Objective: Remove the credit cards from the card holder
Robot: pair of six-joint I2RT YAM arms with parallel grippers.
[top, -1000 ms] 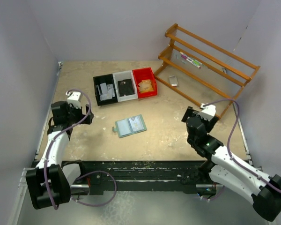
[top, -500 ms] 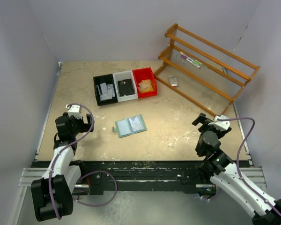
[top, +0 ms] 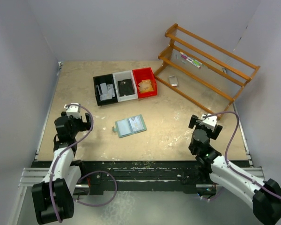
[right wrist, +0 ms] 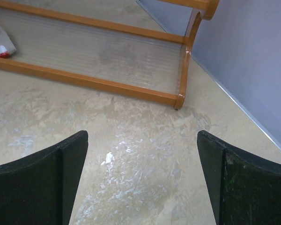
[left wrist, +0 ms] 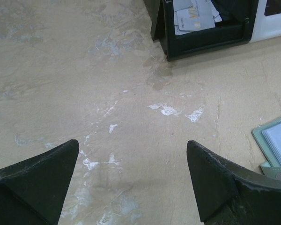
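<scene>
The card holder (top: 130, 125) is a mint-green wallet lying open on the table's middle, clear pocket pages up. Its corner and snap tab show at the right edge of the left wrist view (left wrist: 273, 145). I cannot tell whether cards sit in its pockets. Pale grey-white credit cards (left wrist: 193, 18) lie in the black bin (top: 104, 90). Tan-orange cards (top: 146, 86) lie in the red bin. My left gripper (top: 82, 121) (left wrist: 132, 145) is open and empty, left of the wallet. My right gripper (top: 205, 123) (right wrist: 142, 136) is open and empty, far to the wallet's right.
A grey bin (top: 125, 86) holding a dark item stands between the black and red bins. A wooden rack (top: 206, 65) stands at the back right, its end post in the right wrist view (right wrist: 185, 70). A small silver device (top: 173, 81) lies on its lowest shelf.
Both arms have drawn back toward the near edge and sit lower. The right gripper swung right, then a little back left. The wallet and bins have not moved.
</scene>
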